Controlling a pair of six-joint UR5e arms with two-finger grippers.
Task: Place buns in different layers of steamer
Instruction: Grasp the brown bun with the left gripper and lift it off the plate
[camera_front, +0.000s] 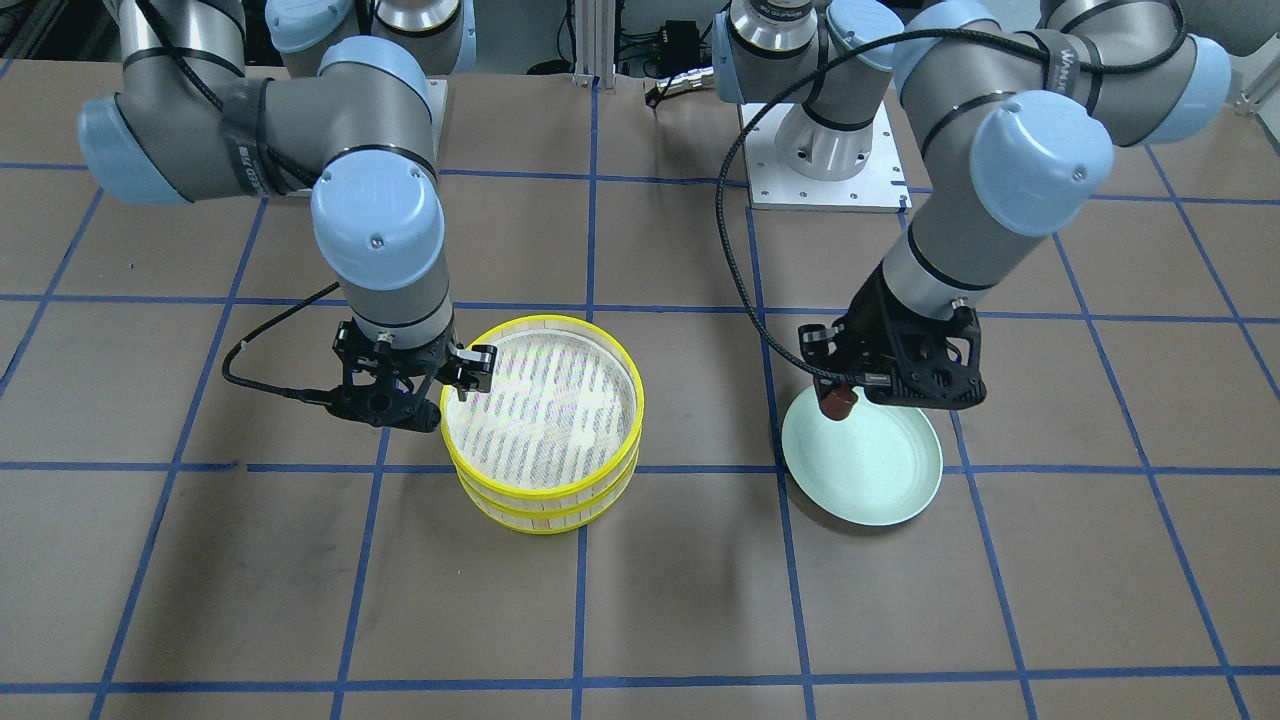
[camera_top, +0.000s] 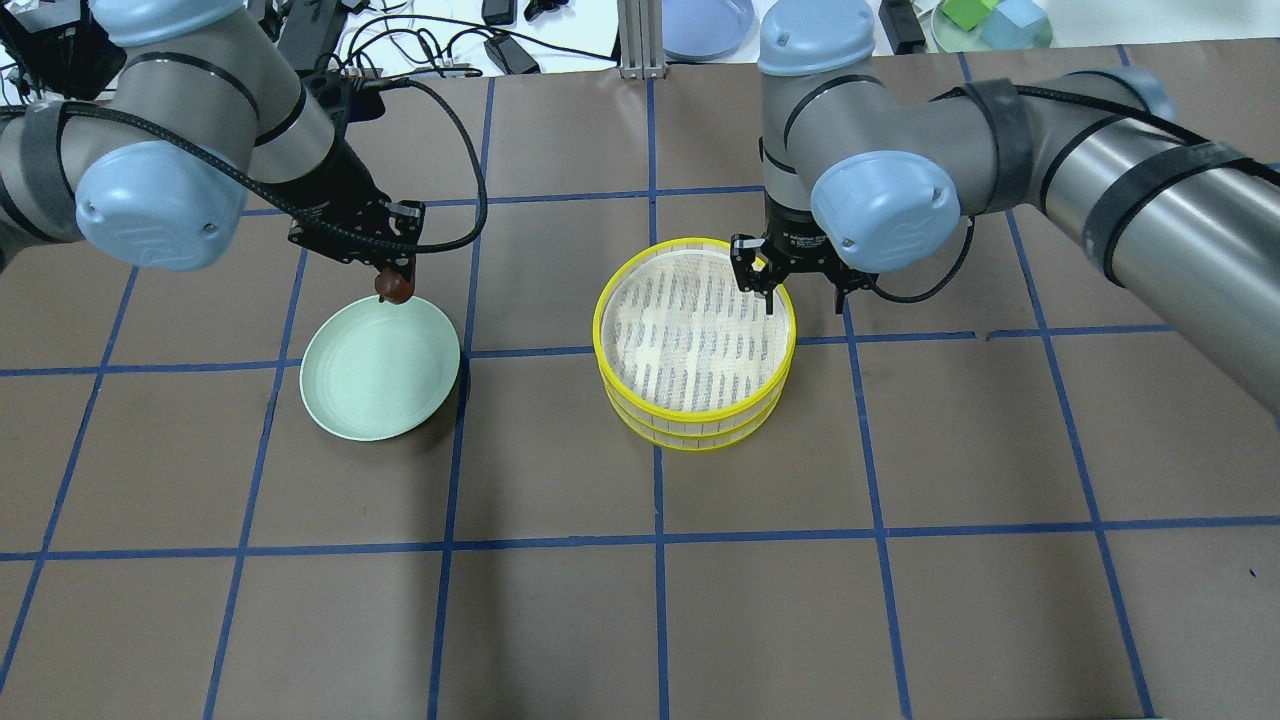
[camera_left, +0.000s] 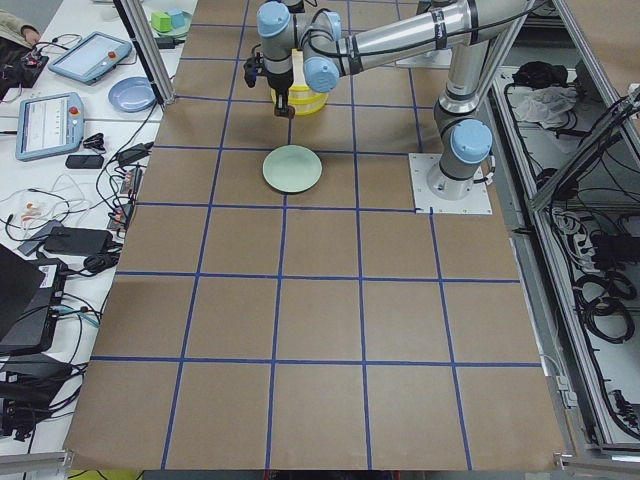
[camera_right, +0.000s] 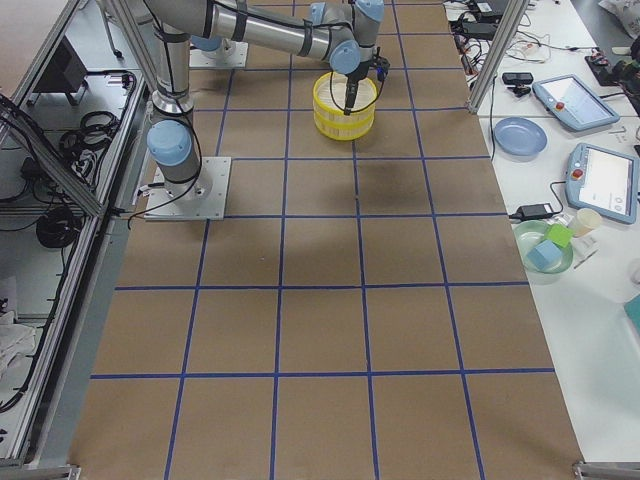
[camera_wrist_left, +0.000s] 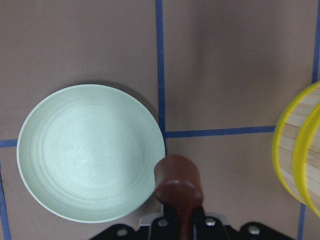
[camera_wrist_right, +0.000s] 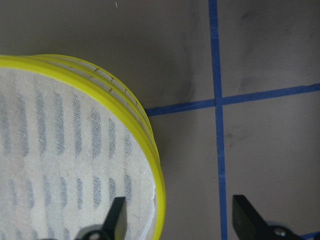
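Observation:
The steamer (camera_top: 597, 325) is two yellow-rimmed trays stacked at the table's middle, and its top mesh (camera_front: 545, 400) lies bare. My left gripper (camera_top: 394, 288) is shut on the dark reddish-brown bun (camera_front: 837, 403) and holds it high above the robot-side rim of the mint-green plate (camera_front: 875, 475). In the left wrist view the bun (camera_wrist_left: 177, 181) hangs past the plate's (camera_wrist_left: 85, 160) edge. My right gripper (camera_wrist_right: 180, 217) is open and straddles the top tray's rim (camera_wrist_right: 150, 150), one finger over the mesh and one outside. The cream-white bun shows in no view.
The plate (camera_top: 375, 375) is empty. A blue plate (camera_top: 705, 20) and a dish of coloured blocks (camera_top: 990, 20) sit beyond the table's far edge. The arms' base plate (camera_front: 825, 160) is at the robot side. Blue tape lines grid the brown table.

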